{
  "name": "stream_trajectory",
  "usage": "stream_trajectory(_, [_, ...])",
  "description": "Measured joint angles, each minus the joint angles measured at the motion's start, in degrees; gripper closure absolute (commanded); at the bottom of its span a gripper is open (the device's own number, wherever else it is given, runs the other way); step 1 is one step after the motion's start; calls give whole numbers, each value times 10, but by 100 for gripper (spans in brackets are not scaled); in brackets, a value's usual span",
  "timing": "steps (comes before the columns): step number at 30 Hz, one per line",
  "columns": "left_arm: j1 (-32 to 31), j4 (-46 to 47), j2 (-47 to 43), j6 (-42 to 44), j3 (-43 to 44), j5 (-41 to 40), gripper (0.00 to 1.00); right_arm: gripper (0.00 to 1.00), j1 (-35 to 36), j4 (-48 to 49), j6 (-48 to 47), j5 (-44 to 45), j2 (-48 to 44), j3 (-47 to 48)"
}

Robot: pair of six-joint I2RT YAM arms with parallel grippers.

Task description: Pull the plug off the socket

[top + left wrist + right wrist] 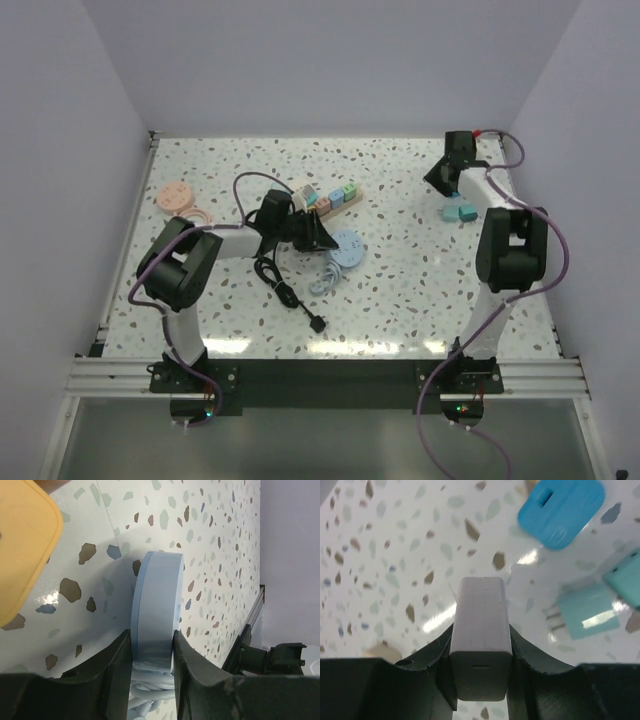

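Left gripper (152, 641) clamps a blue disc (157, 595); right gripper (481, 641) grasps a lilac block (481, 620). Plugs (343, 192) on the socket (356, 200) seem light, rigid: pinch flat sides.

The white speckled terrazzo table (420, 290) in front of me carries a pale wooden power strip (340, 206) toward the back, a pale blue disc (347, 246) and a loose black cable (285, 290) near the middle, pink discs (178, 198) on my far left, and teal plug blocks (458, 211) on my right.
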Motion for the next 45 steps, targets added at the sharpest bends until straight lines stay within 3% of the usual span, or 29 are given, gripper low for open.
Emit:
stream_trajectory(3, [-3,-17,-6,7,5,-2,100,100,-57,17,43,-4,81,57])
stream_trajectory(10, [-6,-55,-40,10,5,-7,100,99,-97,44,90,-55,158,96])
stream_trajectory(13, [-6,-77,-78,10,7,-14,100,70,-99,55,98,-72,163,98])
stream_trajectory(14, [-5,-85,-95,10,9,-17,100,51,-99,55,100,-77,163,96])
stream_trajectory(17, [10,-102,-155,7,19,-24,100,27,-99,65,110,-89,163,86])
stream_trajectory(23, [142,-137,-235,11,72,-40,100,2,-104,72,114,-104,140,53])
stream_trajectory(30, [306,-158,-200,26,120,-54,100,2,-107,39,106,-132,100,48])
stream_trajectory(39, [419,-200,-77,65,127,-78,100,2,-93,-15,45,-205,1,63])
stream_trajectory(44, [455,-210,-25,77,127,-84,100,2,-30,-53,21,-211,-20,67])
stream_trajectory(45, [459,-212,-20,80,127,-84,96,2,-12,-64,19,-212,-19,71])
